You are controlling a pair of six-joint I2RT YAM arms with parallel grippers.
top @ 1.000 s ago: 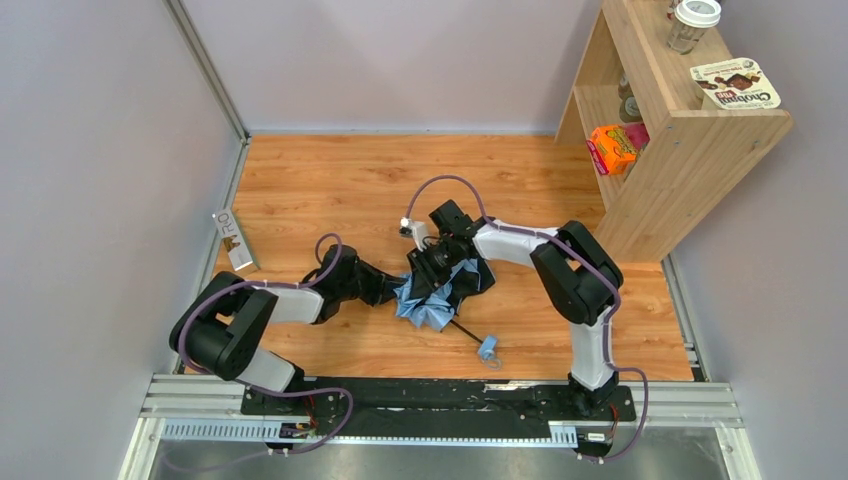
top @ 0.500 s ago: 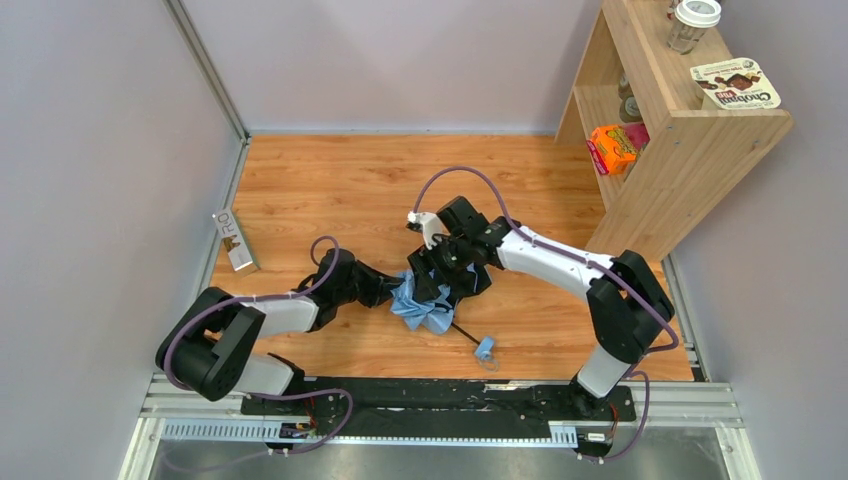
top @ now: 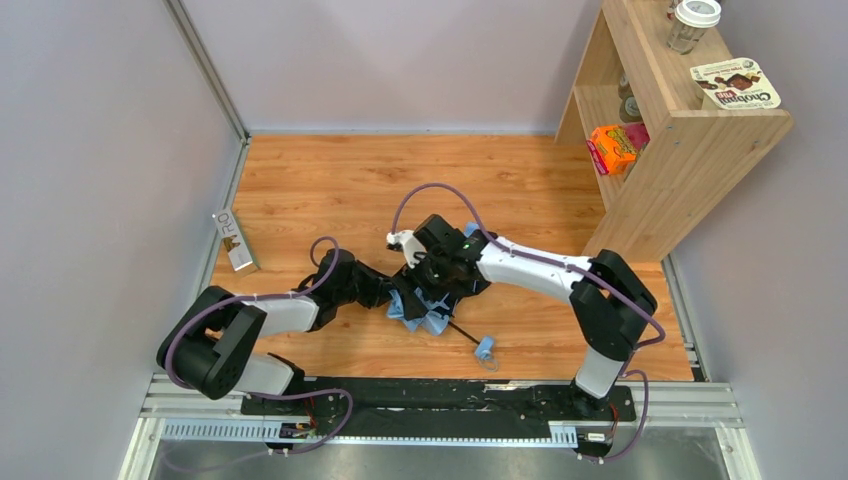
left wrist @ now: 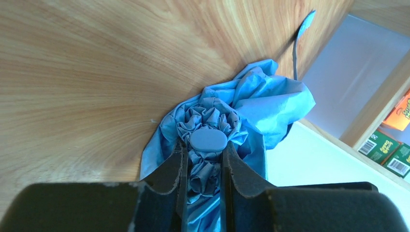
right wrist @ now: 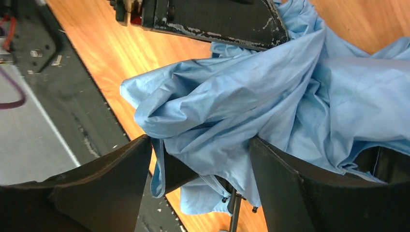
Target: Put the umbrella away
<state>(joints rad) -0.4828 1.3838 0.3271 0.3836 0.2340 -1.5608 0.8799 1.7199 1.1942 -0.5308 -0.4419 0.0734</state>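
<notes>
The umbrella lies crumpled on the wooden floor, a heap of sky-blue fabric. Its thin dark shaft runs out to the small blue handle. My left gripper comes in from the left and is shut on the bunched fabric just below the oval top cap; in the left wrist view, the left gripper has a finger pressing in on either side. My right gripper sits over the heap from the right. In its wrist view the right gripper is open wide, with loose canopy draped between its fingers and the shaft below.
A wooden shelf unit stands at the back right, holding an orange box, a lidded cup and a snack pack. A small card box leans at the left wall. The metal base rail runs along the near edge.
My right gripper has opened wide and risen a little over the umbrella. The left gripper keeps its hold on the bunched top.
</notes>
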